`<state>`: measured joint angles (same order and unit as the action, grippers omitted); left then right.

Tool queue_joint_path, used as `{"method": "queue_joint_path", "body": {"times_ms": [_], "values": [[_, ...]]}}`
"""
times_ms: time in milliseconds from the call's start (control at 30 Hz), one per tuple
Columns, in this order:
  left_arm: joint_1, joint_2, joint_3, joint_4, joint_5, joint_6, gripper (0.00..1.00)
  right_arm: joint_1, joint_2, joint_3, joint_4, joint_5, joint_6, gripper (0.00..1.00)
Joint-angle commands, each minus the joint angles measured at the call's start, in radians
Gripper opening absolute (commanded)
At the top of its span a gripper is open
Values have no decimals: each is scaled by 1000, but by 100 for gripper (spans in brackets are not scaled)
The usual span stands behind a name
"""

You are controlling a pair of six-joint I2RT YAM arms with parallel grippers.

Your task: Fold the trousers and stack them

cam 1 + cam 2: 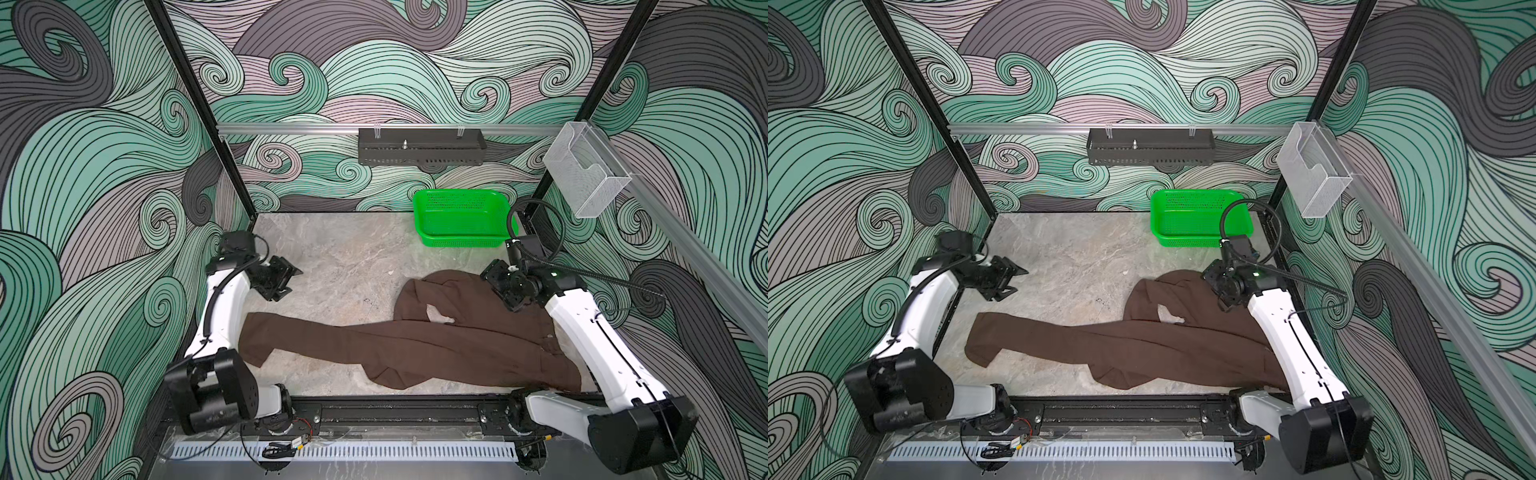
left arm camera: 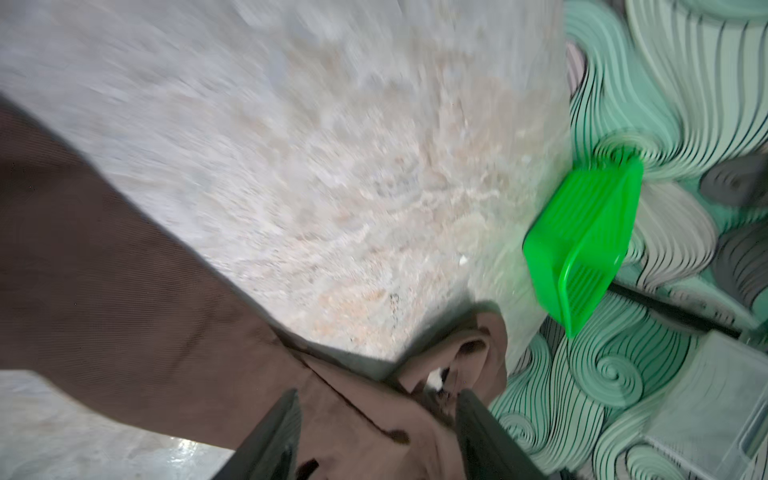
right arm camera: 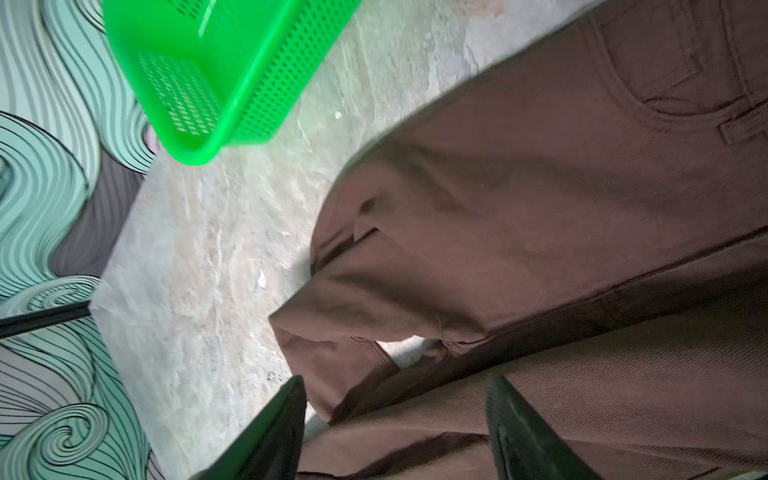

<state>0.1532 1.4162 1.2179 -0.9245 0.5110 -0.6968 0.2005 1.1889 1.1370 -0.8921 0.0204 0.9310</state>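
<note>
Where the tabletop [image 1: 340,257] nears its front edge, the trousers [image 1: 415,345] lie crumpled, legs running toward the left arm (a pale patch of tabletop shows through a gap). Left claw [image 1: 284,282] hangs released over bare marble, apart from the cloth. Right claw [image 3: 395,382], likewise spread and holding nothing, hovers above the bunched right end. Farthest back sits a green basket [image 1: 461,224].

The left arm's glossy white shell link [image 1: 226,309] and the right arm's matching white link [image 1: 582,332] join bulky matte black joint housings [image 1: 220,386]. A ribbed black hose [image 1: 602,277] leaves the right wrist beside a small green light [image 1: 553,274]. The left claw [image 2: 374,432] and right claw [image 3: 395,386] have tapered black fingers [image 3: 274,432].
</note>
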Motion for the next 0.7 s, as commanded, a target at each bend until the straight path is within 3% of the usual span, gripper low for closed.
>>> {"method": "queue_joint_path", "body": {"times_ms": [0,133,267,467,667], "values": [[-162,114,84,-38,18,67,62,-30,-18,-17,-19,51,-26,69],[-364,289,198,-103,-7,155,63,-141,-20,-69,-13,10,-63,69],[-504,443,298,-135,-29,205,64,-239,-27,-114,8,-26,-95,69],[-642,606,427,-162,-20,280,64,-300,-22,-157,30,-53,-119,68],[-720,739,527,-187,-47,313,64,-322,-9,-183,56,-76,-127,68]]}}
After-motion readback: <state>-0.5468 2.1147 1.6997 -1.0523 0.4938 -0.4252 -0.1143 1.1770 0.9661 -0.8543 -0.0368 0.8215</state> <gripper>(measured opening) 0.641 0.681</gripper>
